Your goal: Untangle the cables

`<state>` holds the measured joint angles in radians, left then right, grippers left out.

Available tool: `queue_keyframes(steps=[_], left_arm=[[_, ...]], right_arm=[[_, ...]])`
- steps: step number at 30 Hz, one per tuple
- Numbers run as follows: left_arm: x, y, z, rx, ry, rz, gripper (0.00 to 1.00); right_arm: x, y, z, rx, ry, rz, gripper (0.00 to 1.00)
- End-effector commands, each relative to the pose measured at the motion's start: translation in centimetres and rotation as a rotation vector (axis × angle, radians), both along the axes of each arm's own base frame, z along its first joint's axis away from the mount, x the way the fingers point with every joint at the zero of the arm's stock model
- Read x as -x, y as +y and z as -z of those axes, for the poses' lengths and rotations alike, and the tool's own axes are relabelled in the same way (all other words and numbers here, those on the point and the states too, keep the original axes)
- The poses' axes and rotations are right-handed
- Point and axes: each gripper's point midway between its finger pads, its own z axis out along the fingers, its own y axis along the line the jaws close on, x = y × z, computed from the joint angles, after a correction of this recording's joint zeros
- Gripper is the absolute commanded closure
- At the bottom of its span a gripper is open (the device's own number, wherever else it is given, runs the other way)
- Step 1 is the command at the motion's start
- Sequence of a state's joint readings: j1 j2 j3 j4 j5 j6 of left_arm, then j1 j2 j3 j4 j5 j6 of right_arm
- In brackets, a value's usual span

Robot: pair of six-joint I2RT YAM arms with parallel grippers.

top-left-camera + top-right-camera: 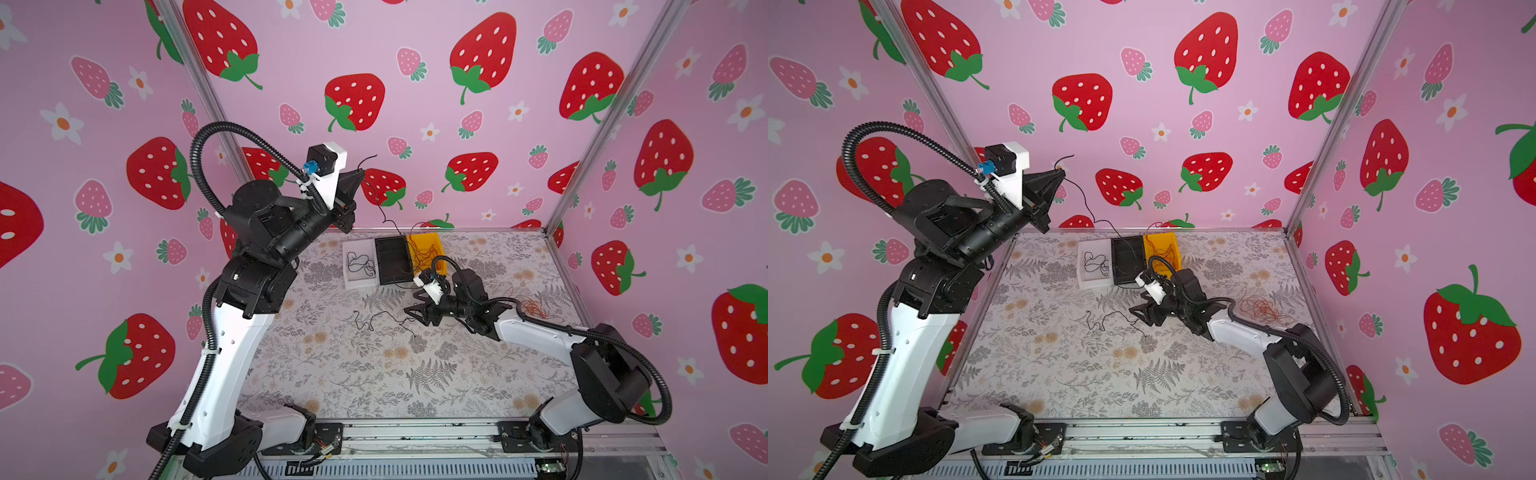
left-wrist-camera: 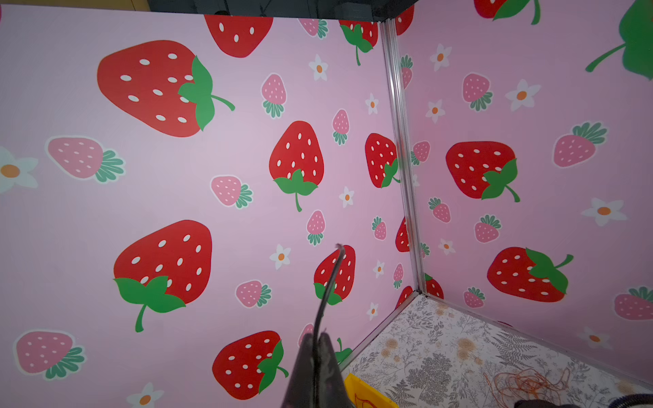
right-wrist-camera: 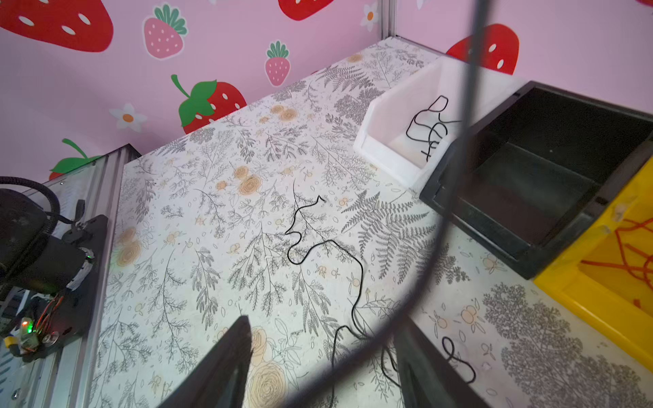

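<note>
Left jaws are clamped on the raised black cable [image 2: 328,288], high at far left; its strand drops past the black bin [image 1: 379,262] to my right jaws, which are spread wide and hold nothing, low over the mid worktop [image 1: 332,374]. Nothing pins that low end. More lift could drag the loose black cable [image 3: 362,275] along into a knot, or snag the bin rim.
</note>
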<state>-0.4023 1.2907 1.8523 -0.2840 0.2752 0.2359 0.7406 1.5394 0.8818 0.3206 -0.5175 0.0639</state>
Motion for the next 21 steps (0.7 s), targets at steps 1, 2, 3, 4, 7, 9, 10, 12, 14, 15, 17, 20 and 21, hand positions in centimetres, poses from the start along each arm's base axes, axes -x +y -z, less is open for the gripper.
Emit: queue_keyframes(steps=[1,2,3,4,7,9,10,12,14,15,17,20,21], left_arm=[[1.7,-0.8,-2.2,0.020,-0.070,0.058,1.00],[1.7,-1.1,-2.1,0.017,-0.068,0.067,1.00],[1.8,-1.4,-2.0,0.014,-0.067,0.076,1.00],[1.8,-1.7,-1.9,0.011,-0.068,0.083,1.00],[2.1,-2.5,-2.0,0.005,-0.077,0.104,1.00],[2.2,-2.8,-2.1,0.004,-0.081,0.114,1.00],[2.4,-2.9,-2.2,0.003,-0.085,0.117,1.00],[2.5,-3.1,-2.3,0.001,-0.091,0.122,1.00],[2.7,-3.2,-2.5,0.004,-0.096,0.125,1.00],[2.9,-3.2,-2.6,0.004,-0.098,0.128,1.00],[3.1,-3.5,-2.6,0.003,-0.101,0.140,1.00],[3.4,-4.1,-2.4,-0.006,-0.105,0.158,1.00],[3.4,-4.3,-2.4,-0.008,-0.106,0.162,1.00]], right_arm=[[0.0,0.8,-5.4,-0.128,-0.098,-0.022,0.33],[0.1,0.7,-6.0,-0.144,-0.107,-0.020,0.33],[0.3,0.6,-6.5,-0.158,-0.111,-0.018,0.33],[0.4,0.5,-6.9,-0.174,-0.115,-0.014,0.33],[0.7,0.1,-7.8,-0.218,-0.119,0.000,0.33],[0.6,-0.1,-7.9,-0.219,-0.128,0.015,0.33],[0.5,-0.1,-7.9,-0.217,-0.130,0.020,0.33],[0.6,0.3,-7.6,-0.201,-0.122,0.004,0.33],[0.6,0.6,-7.3,-0.188,-0.113,-0.009,0.33],[0.8,0.8,-7.3,-0.188,-0.111,-0.015,0.33],[1.0,1.1,-7.3,-0.191,-0.108,-0.030,0.33],[1.0,1.3,-7.1,-0.192,-0.098,-0.036,0.34],[0.9,1.3,-7.0,-0.188,-0.094,-0.032,0.35]])
